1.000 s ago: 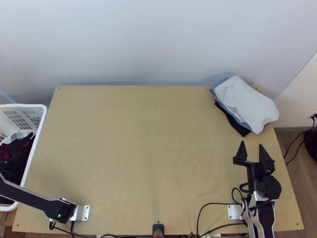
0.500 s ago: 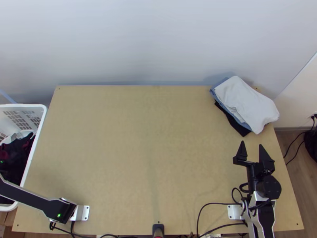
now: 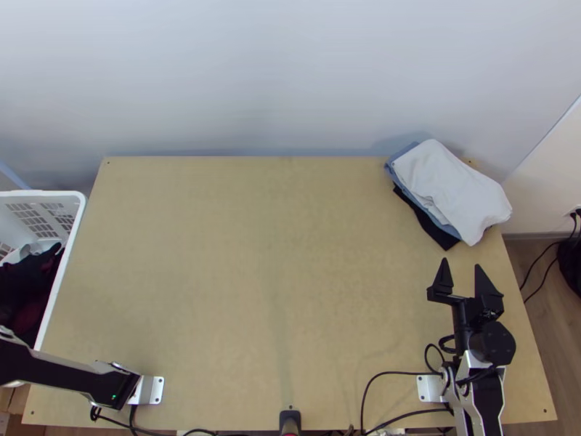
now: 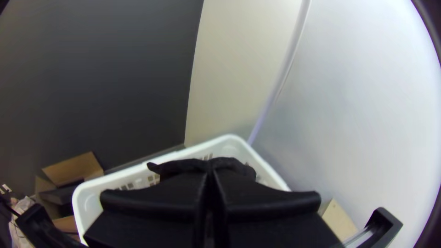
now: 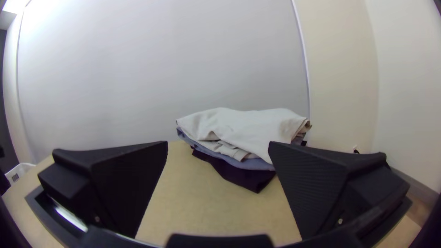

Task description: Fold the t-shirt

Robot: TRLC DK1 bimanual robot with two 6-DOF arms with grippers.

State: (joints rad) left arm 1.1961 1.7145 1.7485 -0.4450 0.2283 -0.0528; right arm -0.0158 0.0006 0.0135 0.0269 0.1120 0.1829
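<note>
The left pincer [image 4: 210, 189] is drawn together at its tips, with a pinch of dark cloth [image 4: 236, 166] between them, the cloth bunched and sticking up past both fingers. It is at the white basket [image 4: 124, 174], whose pale rim runs behind and to both sides of it in the left wrist view. The view is dim there, so I can only say that this dark cloth may well be the t-shirt; it is not laid out flat, and its full outline cannot be told. The right pincer [image 3: 462, 264] stands wide, its two black fingers well apart with nothing between them, above the right side of the counter [image 3: 283, 291]. Just beyond it, at the counter's far right corner, lies a stack of folded clothes: a white garment [image 3: 450, 185] on top, a blue one [image 3: 393, 174] showing under it, and a black one [image 3: 433, 229] at the bottom, poking out toward the near side. The basket sits beside the counter's left edge, with more dark and deep red clothes [image 3: 30, 280] heaped inside, and the left arm [image 3: 62, 370] crosses its near end. An open cardboard box [image 4: 73, 170] is beside the basket, in front of a dark wall [image 4: 105, 78].
</note>
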